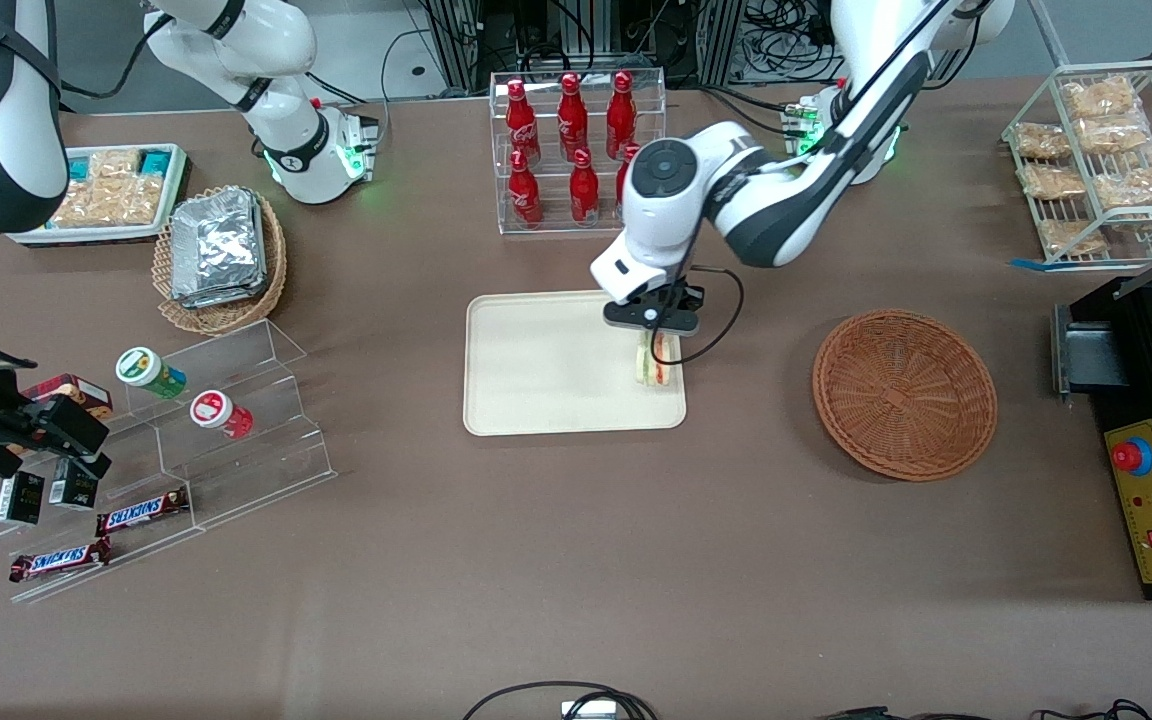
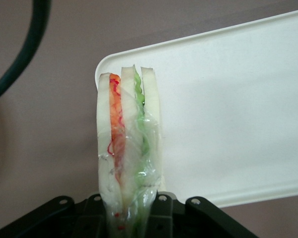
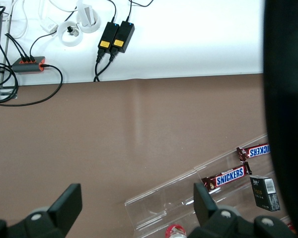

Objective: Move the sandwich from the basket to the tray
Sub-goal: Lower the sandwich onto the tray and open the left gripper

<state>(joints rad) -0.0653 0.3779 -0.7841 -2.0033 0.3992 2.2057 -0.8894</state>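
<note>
The sandwich point(image 1: 655, 368), a wrapped wedge of white bread with orange, red and green filling, stands on its edge between the fingers of my left gripper point(image 1: 652, 342), which is shut on it. It hangs over the cream tray point(image 1: 536, 365), at the rim nearest the working arm's end. The wrist view shows the sandwich point(image 2: 129, 144) upright in the gripper point(image 2: 131, 210), over a corner of the tray point(image 2: 228, 109). I cannot tell whether it touches the tray. The reddish-brown basket point(image 1: 904, 393) lies empty toward the working arm's end.
A clear rack of red bottles point(image 1: 576, 150) stands farther from the front camera than the tray. A tan basket of foil packs point(image 1: 221, 255) and a clear stepped stand with cups and Snickers bars point(image 1: 186, 440) lie toward the parked arm's end. A black control box point(image 1: 1151, 470) sits beside the empty basket.
</note>
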